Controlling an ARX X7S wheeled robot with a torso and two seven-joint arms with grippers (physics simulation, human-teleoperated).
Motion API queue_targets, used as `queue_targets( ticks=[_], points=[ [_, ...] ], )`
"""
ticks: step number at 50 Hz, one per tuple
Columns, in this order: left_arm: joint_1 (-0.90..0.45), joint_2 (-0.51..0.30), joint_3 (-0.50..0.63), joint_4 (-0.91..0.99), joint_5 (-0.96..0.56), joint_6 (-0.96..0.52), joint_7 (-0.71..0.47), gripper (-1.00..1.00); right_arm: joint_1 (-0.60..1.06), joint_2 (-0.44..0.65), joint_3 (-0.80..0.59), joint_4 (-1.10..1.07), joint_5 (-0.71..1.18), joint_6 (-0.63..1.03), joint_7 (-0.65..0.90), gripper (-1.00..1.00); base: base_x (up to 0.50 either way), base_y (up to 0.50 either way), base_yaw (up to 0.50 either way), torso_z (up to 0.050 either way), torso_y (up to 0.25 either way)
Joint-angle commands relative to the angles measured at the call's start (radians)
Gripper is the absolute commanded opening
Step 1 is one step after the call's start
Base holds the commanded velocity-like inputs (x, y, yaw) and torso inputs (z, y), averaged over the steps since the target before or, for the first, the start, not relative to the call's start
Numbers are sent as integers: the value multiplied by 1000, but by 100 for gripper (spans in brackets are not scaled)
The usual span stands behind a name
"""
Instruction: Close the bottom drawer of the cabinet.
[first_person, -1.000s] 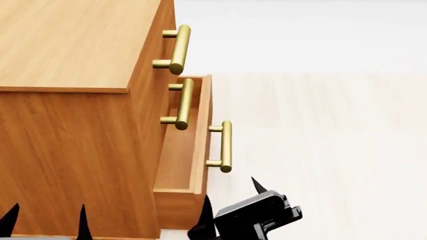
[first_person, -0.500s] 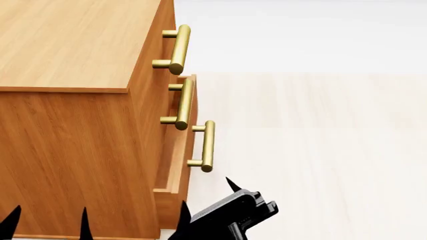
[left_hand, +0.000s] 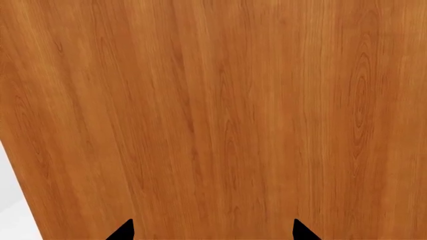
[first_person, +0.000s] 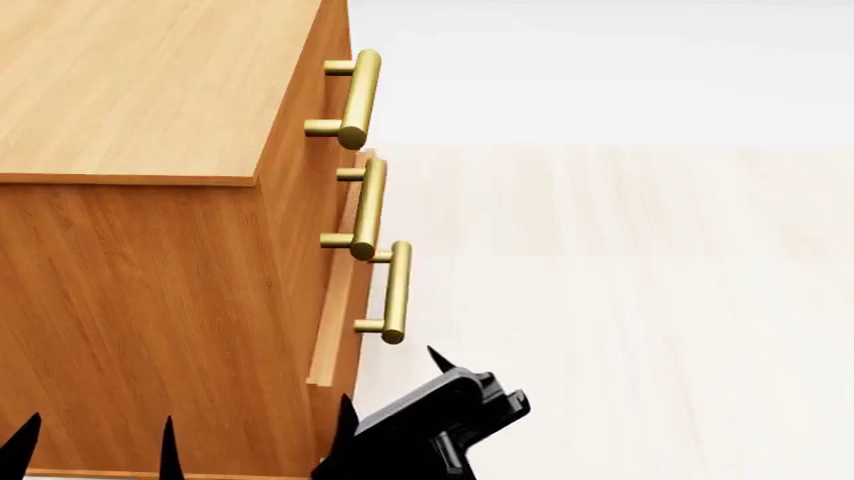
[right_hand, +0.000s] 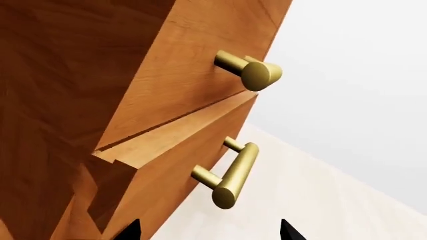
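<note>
Bottom drawer (first_person: 336, 330) pokes slightly out of the cabinet (first_person: 147, 290); right gripper (first_person: 387, 385) beside it, both grippers' fingers spread.

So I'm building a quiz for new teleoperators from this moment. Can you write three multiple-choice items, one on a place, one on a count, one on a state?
1. Where is the right gripper?
A. on the cabinet top
B. low, beside the bottom drawer's front
C. gripping the top handle

2. How many brass handles show in the head view?
A. one
B. two
C. three

3. What state is the bottom drawer in?
A. slightly open
B. fully shut
C. pulled right out

Answers: B, its black fingers sit just below the bottom handle; C, three bars stack down the cabinet front; A, its front stands a little proud of the drawers above.
</note>
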Motion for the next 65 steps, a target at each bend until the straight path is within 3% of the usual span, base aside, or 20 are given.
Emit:
queue_targets(
  ticks=[1,51,59,65],
  points=[
    [1,3,-15,-3,-13,16,10,100,12,-20,-26,11,-2,-8,-6,100,0,0,0,0,0],
    [-4,-12,-7,-1,-12,30,-16,100,35,-7,-114,42,41,-68,63,100,0,0,0,0,0],
    [-12,-11,-19,-7,-6,58,-31,100,-24,69,-51,-127,88,-42,108,100,0,0,0,0,0],
    [-20,-16,-36,15,-19,55,-39,100,-80,134,-5,-375,123,32,138,100,0,0,0,0,0]
  ],
)
